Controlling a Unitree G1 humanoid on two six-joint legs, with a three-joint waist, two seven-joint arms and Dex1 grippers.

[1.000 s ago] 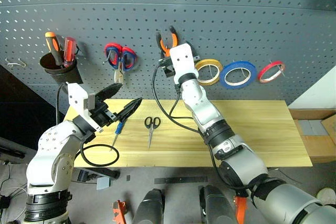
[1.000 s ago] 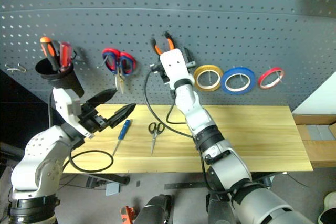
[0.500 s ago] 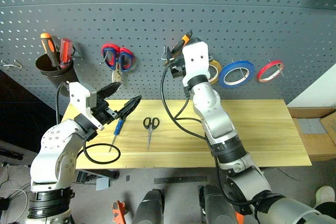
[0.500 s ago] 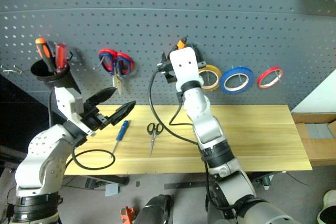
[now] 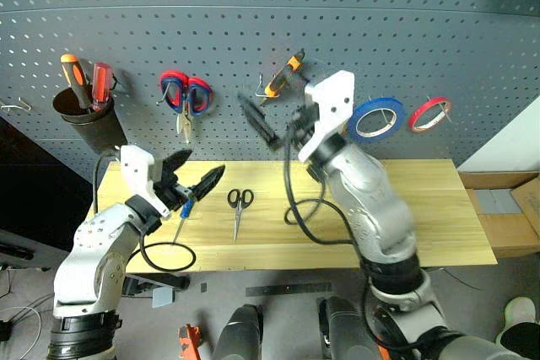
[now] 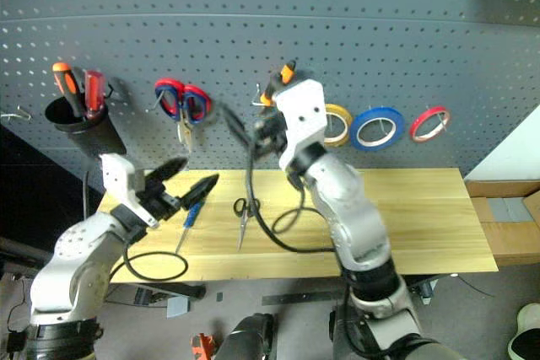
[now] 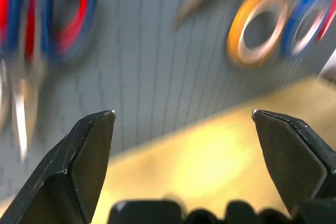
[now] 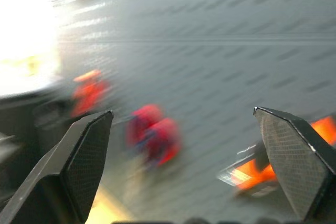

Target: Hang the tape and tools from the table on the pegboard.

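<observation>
Both grippers are released and empty. The left gripper (image 5: 196, 177) hovers over the screwdriver (image 5: 185, 213), scissors (image 5: 238, 208) at its three o'clock. The right gripper (image 8: 184, 156) faces the pegboard (image 5: 253, 23), where the pliers (image 5: 283, 76) hang.

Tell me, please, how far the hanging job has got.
Done: blue tape and pliers hang on the pegboard. In hand: nothing; the left gripper and right gripper are open and empty. Left: black scissors and blue screwdriver lie on the table.

Both pincers, left (image 5: 196, 178) and right (image 8: 184, 166), wide open, empty
</observation>
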